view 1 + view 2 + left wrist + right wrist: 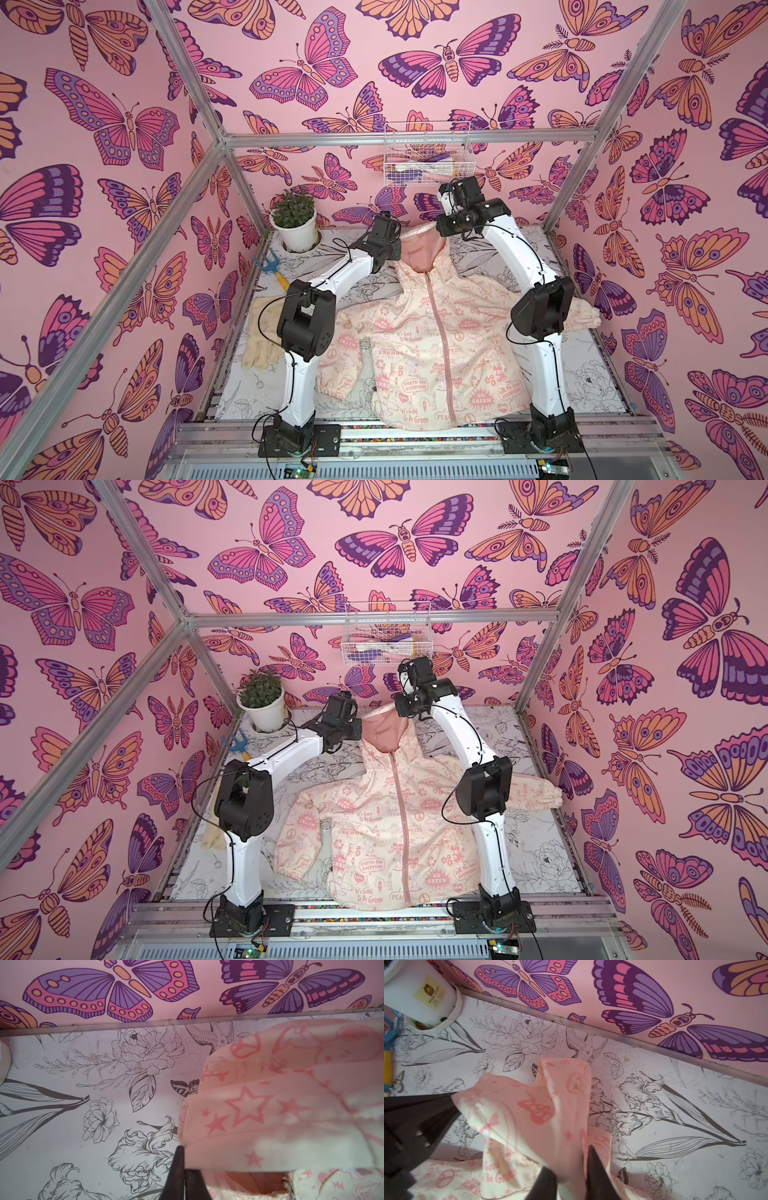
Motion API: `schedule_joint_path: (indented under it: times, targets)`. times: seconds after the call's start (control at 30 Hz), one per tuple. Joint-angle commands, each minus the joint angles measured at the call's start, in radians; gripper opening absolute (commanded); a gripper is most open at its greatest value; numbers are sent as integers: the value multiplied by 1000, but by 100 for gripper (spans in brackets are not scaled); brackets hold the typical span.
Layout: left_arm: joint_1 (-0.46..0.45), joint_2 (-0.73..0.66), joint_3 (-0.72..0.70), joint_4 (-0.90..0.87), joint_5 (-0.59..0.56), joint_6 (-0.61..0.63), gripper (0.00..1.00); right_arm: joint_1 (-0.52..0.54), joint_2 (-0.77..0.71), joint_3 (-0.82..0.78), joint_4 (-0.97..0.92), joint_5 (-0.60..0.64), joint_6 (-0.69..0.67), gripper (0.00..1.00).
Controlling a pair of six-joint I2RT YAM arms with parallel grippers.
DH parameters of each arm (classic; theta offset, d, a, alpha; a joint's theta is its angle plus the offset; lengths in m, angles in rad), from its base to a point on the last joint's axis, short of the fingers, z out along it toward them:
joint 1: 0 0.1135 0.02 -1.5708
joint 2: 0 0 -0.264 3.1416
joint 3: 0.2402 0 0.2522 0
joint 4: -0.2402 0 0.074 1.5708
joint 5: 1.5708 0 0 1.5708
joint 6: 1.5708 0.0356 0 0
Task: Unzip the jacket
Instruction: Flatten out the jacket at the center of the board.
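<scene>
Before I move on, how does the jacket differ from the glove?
The jacket is printed with pink slogans; the glove is plain cream. The jacket is far larger and lies mid-table; the glove lies at the left edge of the table, beside the left arm. Both are pale fabric lying on it.

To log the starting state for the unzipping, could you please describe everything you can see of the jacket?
The jacket is small and hooded, of thin cream-pink fabric printed with pink slogans, stars and peace signs; plain pink lining shows inside the hood. It lies front up on the flower-printed table, sleeves spread, pink zipper closed to the neck. The hood is raised: the left gripper is shut on its edge, and the right gripper has its fingers apart with hood fabric between them.
</scene>
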Motion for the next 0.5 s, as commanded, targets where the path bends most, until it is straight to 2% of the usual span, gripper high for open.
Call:
schedule_joint_path:
  times: [0.0,0.07,0.23,0.47]
  targets:
    - [21,-18,-9,-43,36,-16,0,-20,71,-4,41,66,-3,44]
    - [27,-12,-5,-47,53,-17,0,-20,96,0,54,69,-1,49]
    - [38,-8,-4,-54,64,-23,0,-22,132,-1,82,64,9,50]
    - [53,-12,-17,-53,84,-24,0,-38,194,40,80,-18,52,55]
